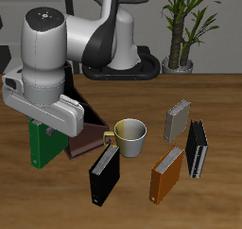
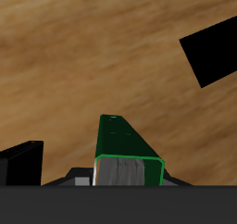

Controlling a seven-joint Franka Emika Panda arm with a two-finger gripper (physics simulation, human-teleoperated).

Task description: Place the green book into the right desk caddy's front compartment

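Observation:
My gripper [image 1: 43, 131] is shut on the green book [image 1: 41, 147] and holds it upright above the table, near the table's front edge. In the wrist view the green book [image 2: 124, 143] runs out from between my fingers [image 2: 85, 180], with wooden table below it. The right desk caddy [image 1: 92, 138], a dark-brown open box, lies just beside and behind the book, mostly hidden by my hand. I cannot see its compartments.
A cream mug [image 1: 129, 136] stands next to the caddy. A black book [image 1: 104, 174] and an orange-brown book [image 1: 167, 173] stand near the front edge. A grey book [image 1: 177, 120] and a striped black-and-white book [image 1: 196, 149] stand farther back. The wrist view shows two black shapes [image 2: 211, 47].

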